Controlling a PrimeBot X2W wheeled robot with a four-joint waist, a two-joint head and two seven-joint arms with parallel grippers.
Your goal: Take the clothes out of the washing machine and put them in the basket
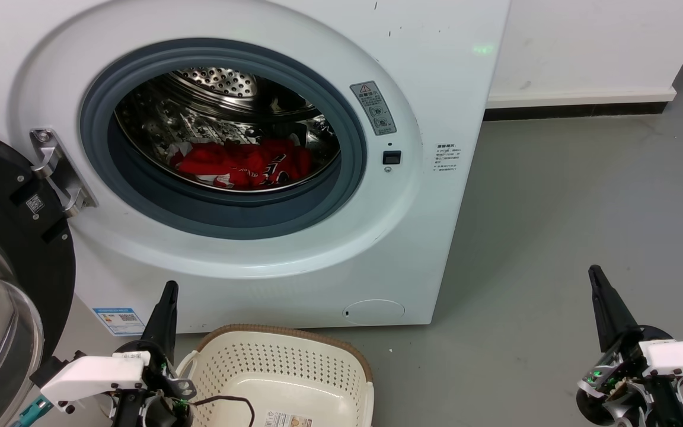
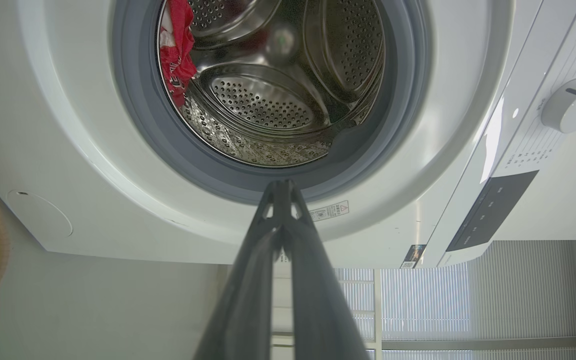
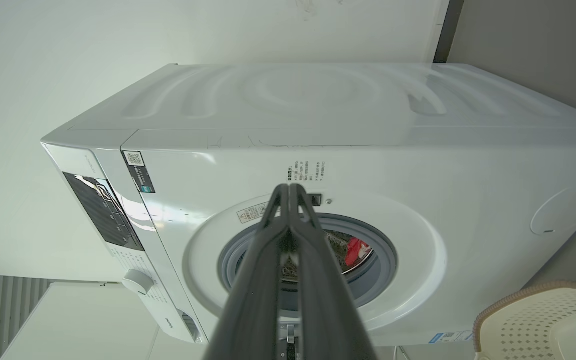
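The white washing machine (image 1: 436, 77) stands with its dark glass door (image 1: 3, 249) swung open to the left. Red clothes (image 1: 241, 163) with white trim lie low in the steel drum, and show too as clothes (image 2: 175, 47) and clothes (image 3: 355, 250) from the wrists. The cream basket (image 1: 341, 356) sits on the floor in front of the machine, nothing in it but a paper label. My left gripper (image 1: 169, 287) is shut and empty beside the basket's left rim. My right gripper (image 1: 594, 273) is shut and empty over the floor at the right.
Grey floor (image 1: 555, 225) stretches to the right of the machine, up to a white wall with a dark skirting (image 1: 578, 110). A black cable (image 1: 229, 400) hangs over the basket's near edge. The open door stands close to my left arm.
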